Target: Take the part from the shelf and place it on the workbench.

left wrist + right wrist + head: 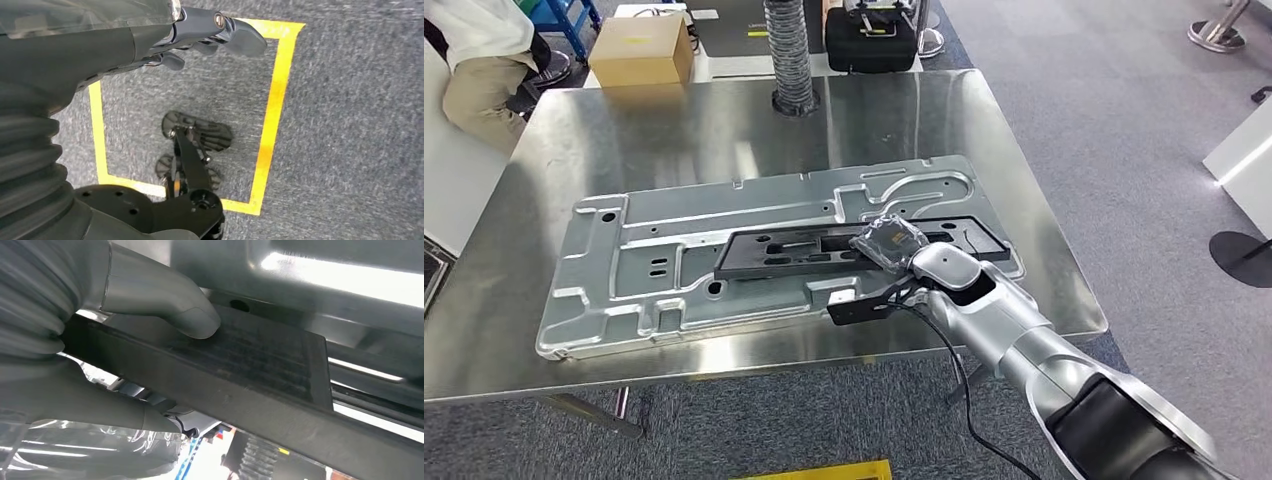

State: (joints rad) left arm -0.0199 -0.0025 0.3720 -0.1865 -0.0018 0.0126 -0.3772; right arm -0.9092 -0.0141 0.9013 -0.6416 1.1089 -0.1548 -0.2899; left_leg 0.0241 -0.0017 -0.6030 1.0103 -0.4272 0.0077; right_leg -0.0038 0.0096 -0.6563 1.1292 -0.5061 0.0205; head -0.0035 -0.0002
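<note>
Black flat part (pixel 824 250) lying on the big silver stamped panel (pixel 644 270), long axis running left to right across the table (pixel 724 120), right end slightly farther back. Gripped near the middle of its front long edge by right hand (pixel 894 250): thumb (pixel 170 310) pressed beneath, fingers (pixel 125 410) on top. Left hand (pixel 210 30) hanging over yellow-taped carpet (pixel 350 125), loosely spread, holding nothing.

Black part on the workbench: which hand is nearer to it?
Right. The right hand grips the black part at its near long edge over the workbench; the left hand hangs low above the floor, away from it.
</note>
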